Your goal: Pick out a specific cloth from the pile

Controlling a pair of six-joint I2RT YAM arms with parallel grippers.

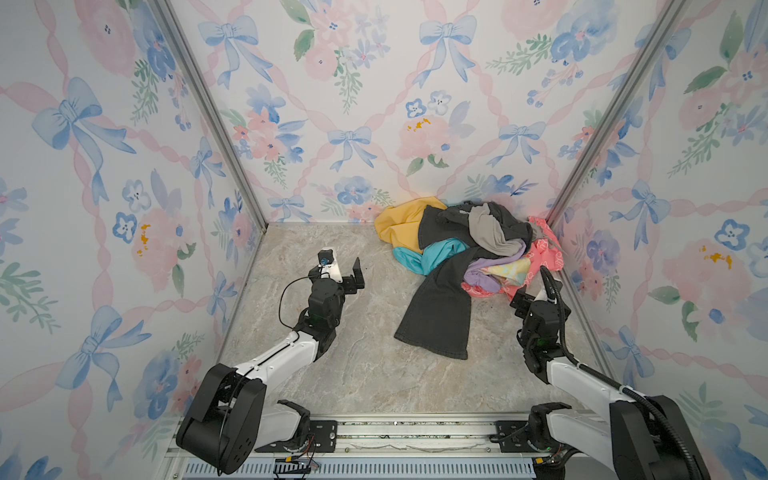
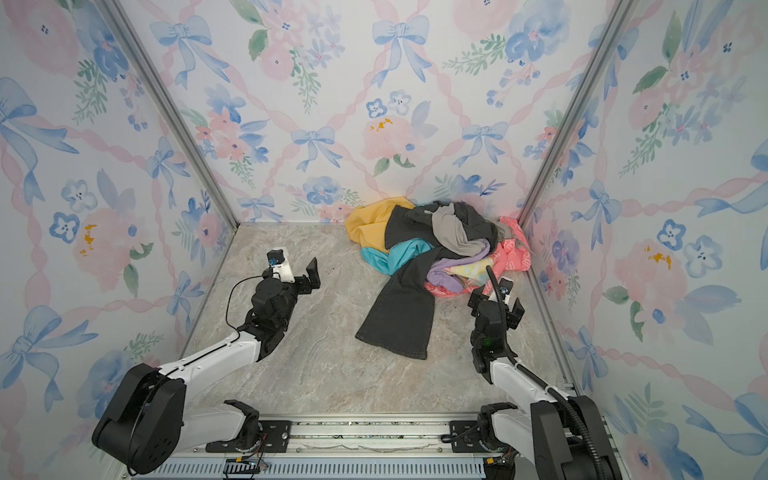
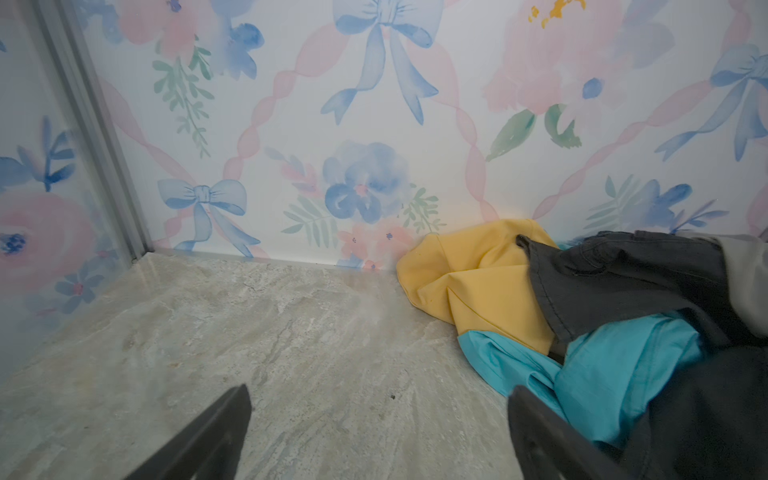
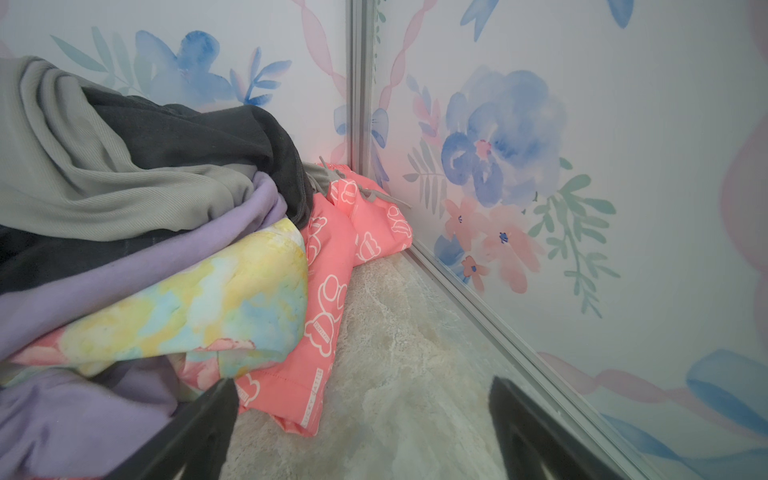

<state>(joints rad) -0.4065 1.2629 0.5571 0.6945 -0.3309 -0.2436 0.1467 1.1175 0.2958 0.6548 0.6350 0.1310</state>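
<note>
Pincers two: left pincer [image 3: 380,397] released, right pincer [image 4: 363,386] released | pile [image 1: 478,237] one | cloth [image 4: 332,257] one, coral, bear-printed

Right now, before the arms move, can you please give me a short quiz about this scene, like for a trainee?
1. True or false: the right hand is shut on the coral-pink bear-print cloth.
2. Which piece lies over part of that cloth? A) pastel tie-dye cloth B) mustard yellow piece C) teal piece
3. Which is nearer to that cloth, the left hand or the right hand?
Key: 1 false, it is open and holds nothing; 2 A; 3 the right hand.
</note>
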